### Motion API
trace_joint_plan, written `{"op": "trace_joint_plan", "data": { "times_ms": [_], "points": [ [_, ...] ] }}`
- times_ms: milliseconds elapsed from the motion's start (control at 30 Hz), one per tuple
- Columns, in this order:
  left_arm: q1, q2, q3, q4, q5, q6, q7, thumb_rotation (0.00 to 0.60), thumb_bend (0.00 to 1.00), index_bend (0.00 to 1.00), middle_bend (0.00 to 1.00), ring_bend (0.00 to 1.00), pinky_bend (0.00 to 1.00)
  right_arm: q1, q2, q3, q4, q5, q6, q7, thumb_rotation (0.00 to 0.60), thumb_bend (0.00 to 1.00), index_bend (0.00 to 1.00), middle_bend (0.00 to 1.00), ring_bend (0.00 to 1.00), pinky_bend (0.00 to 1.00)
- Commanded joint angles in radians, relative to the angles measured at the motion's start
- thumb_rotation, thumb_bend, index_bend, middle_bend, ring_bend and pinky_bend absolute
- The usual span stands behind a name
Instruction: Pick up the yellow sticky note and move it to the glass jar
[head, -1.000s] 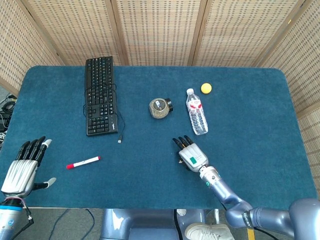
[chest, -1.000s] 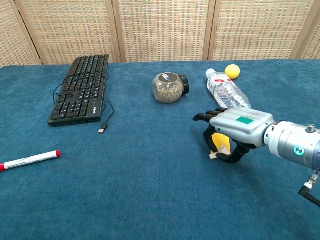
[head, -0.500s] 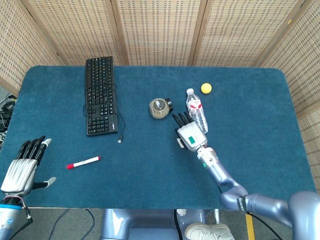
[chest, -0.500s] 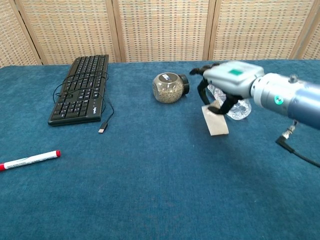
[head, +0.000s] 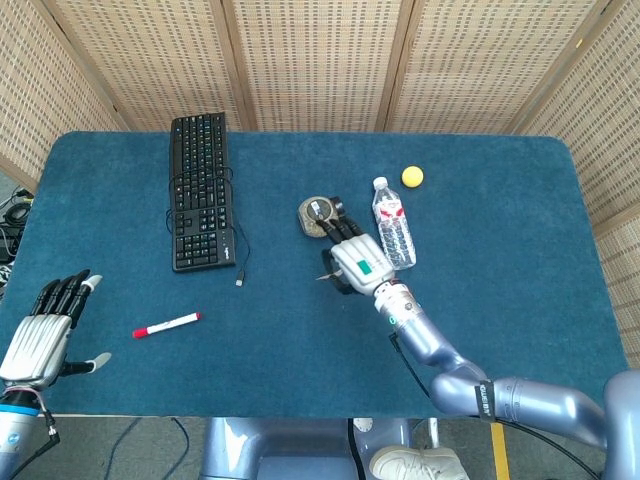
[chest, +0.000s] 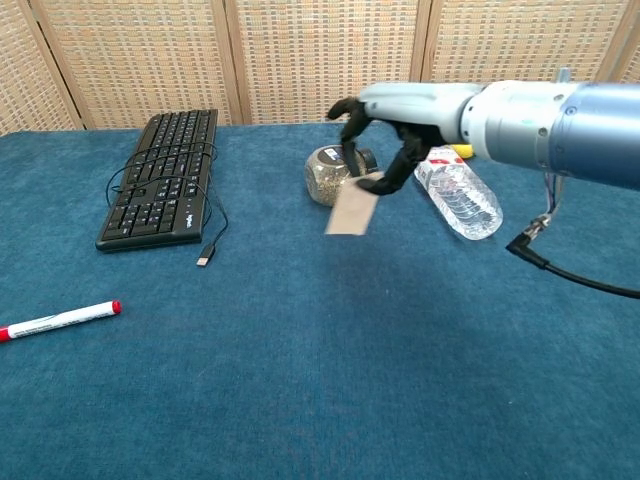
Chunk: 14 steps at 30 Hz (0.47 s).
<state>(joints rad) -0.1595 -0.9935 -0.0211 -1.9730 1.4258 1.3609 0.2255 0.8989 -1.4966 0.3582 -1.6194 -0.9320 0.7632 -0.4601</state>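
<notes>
Transfer of the sticky note, nearly at the jar.

The right hand (chest: 400, 140) hangs above the blue-carpeted bench (chest: 300, 380) with its dark fingers (chest: 408, 160) pinching the top edge of the small yellow paper sticky note (chest: 352, 212), which looks tan from the chest view and dangles below them with its long axis tipped down and away. The round glass jar with a black lid (chest: 336, 175) sits just beyond and under the fingers, the note's free end hanging just in front of it; in the head view the jar (head: 317, 215) peeks out ahead of the fingertips. The left hand (head: 40, 335), fingers spread and holding nothing, rests far off, so the right one is plainly nearer. Judging from this, only a short lowering onto the jar remains.
</notes>
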Motion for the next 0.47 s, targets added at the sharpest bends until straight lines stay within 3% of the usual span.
{"op": "trace_joint_plan", "data": {
  "times_ms": [33,233,467],
  "points": [
    [0.000,0.003,0.002,-0.001,0.007,0.000,-0.005,0.600,0.00,0.00,0.00,0.00,0.00,0.051,0.074,0.018,-0.135,0.120,-0.128,0.106,0.600,0.52,0.75,0.00,0.00,0.00],
    [0.001,0.009,0.008,-0.001,0.017,0.001,-0.017,0.600,0.00,0.00,0.00,0.00,0.00,0.111,0.088,-0.014,-0.202,0.233,-0.199,0.189,0.600,0.51,0.76,0.00,0.00,0.00],
    [0.001,0.012,0.010,-0.001,0.021,-0.001,-0.021,0.600,0.00,0.00,0.00,0.00,0.00,0.145,0.063,-0.042,-0.202,0.236,-0.207,0.258,0.600,0.51,0.77,0.01,0.00,0.00]
  ]
}}
